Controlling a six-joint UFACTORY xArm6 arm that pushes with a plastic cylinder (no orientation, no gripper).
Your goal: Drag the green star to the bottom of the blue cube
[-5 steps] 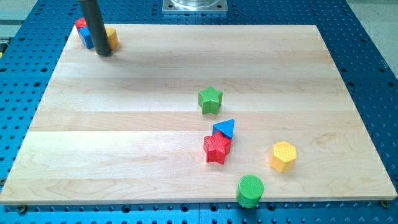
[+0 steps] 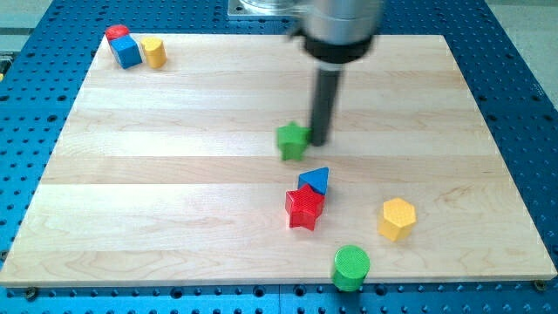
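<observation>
The green star (image 2: 292,140) lies near the middle of the wooden board (image 2: 174,192). My tip (image 2: 319,142) stands right against the star's right side. The blue cube (image 2: 127,51) sits at the board's top left corner, between a red block (image 2: 115,34) behind it and a yellow cylinder (image 2: 154,52) to its right. The star is far to the right of and below the cube.
A blue triangle (image 2: 316,180) and a red star (image 2: 304,208) touch each other just below the green star. A yellow hexagon (image 2: 398,218) lies at the lower right. A green cylinder (image 2: 351,266) stands at the board's bottom edge.
My tip has moved from beside the blocks at the top left corner across to the green star's right side. The star has shifted slightly left. The other blocks have not moved.
</observation>
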